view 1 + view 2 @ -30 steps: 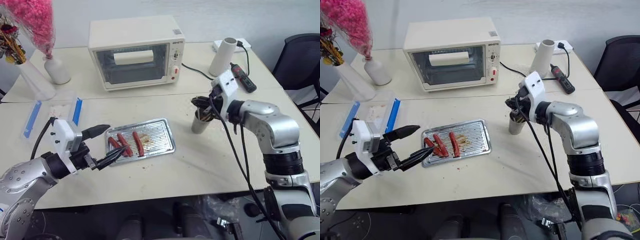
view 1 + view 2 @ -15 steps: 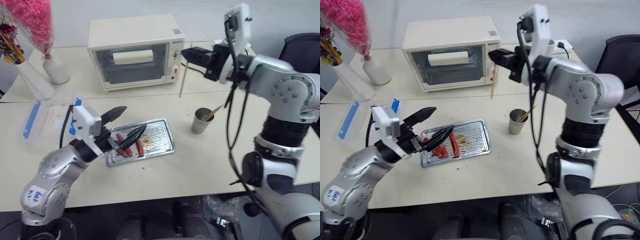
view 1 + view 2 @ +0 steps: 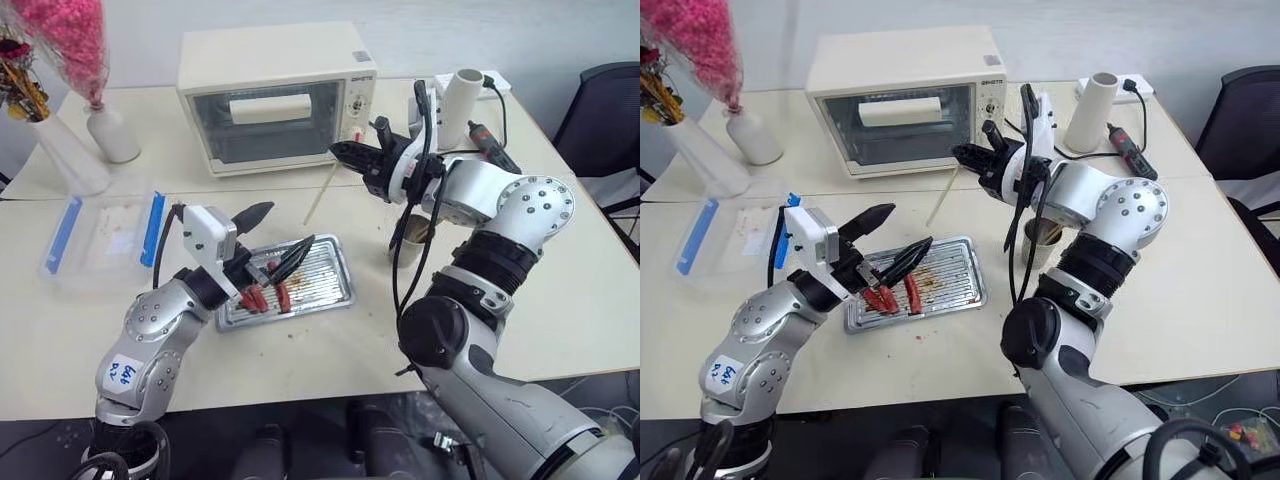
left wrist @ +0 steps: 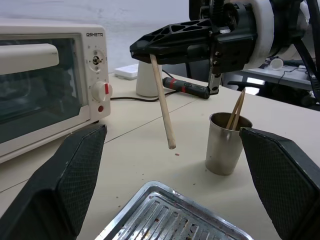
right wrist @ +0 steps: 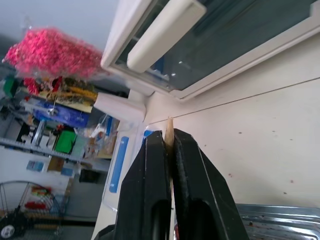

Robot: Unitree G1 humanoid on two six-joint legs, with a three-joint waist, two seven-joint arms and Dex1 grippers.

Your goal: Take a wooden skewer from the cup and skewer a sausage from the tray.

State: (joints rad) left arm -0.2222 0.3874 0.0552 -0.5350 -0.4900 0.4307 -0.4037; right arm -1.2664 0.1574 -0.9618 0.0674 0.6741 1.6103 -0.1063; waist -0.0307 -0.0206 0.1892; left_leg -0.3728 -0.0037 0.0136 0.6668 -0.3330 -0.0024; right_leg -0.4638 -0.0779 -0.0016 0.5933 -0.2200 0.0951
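Right end effector (image 3: 345, 153): my arm is raised above the counter (image 3: 520, 270), wrist bent so the black fingers point roughly level toward my left, in front of the toaster oven (image 3: 275, 95). Fingers pressed together, pinching the wooden skewer (image 3: 321, 193) at its upper end; the stick hangs down at a slant, its free tip in the air above the counter between the oven and the tray (image 3: 330, 270).

Left end effector (image 3: 272, 240): my forearm angles up and forward from the counter edge, fingers spread wide and empty, hovering over the left part of the tray. The lower finger (image 3: 292, 258) hangs above the sausages.

Sausage (image 3: 281, 296): lies on the ribbed tray floor, one of several reddish-brown ones grouped at the tray's left end.

Cup (image 4: 225, 143): stands upright on the counter right of the tray, partly behind my right arm, with more skewers leaning inside.

Clear plastic box (image 3: 95, 235): left of the tray, apart from it.
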